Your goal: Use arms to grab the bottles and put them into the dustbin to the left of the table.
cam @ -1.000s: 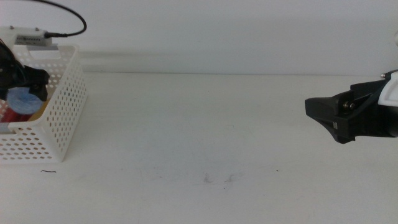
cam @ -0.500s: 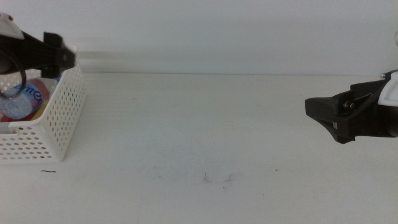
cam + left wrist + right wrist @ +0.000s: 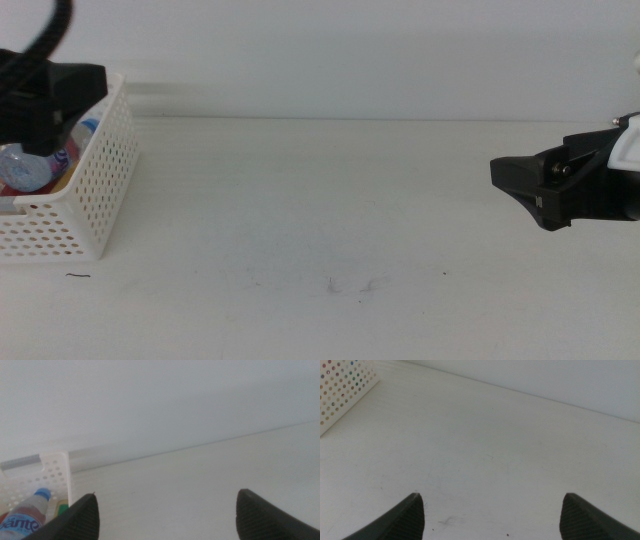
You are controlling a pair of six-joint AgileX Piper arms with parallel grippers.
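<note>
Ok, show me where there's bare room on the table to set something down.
The table is bare from the dustbin at the left across to the right gripper, jaws open, at the right edge. It is crowded only at the dustbin: a bottle lies inside, and the left gripper, open, hangs over it.

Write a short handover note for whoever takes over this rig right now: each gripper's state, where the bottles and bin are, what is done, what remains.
Left gripper: open, empty, above the bin at the table's left end.
Right gripper: open, empty, waiting over the table's right side.
Water bottle, blue cap, lies in the bin; other items under it are mostly hidden.
No bottle shows on the table.
Left: probably only parking the arms.
</note>
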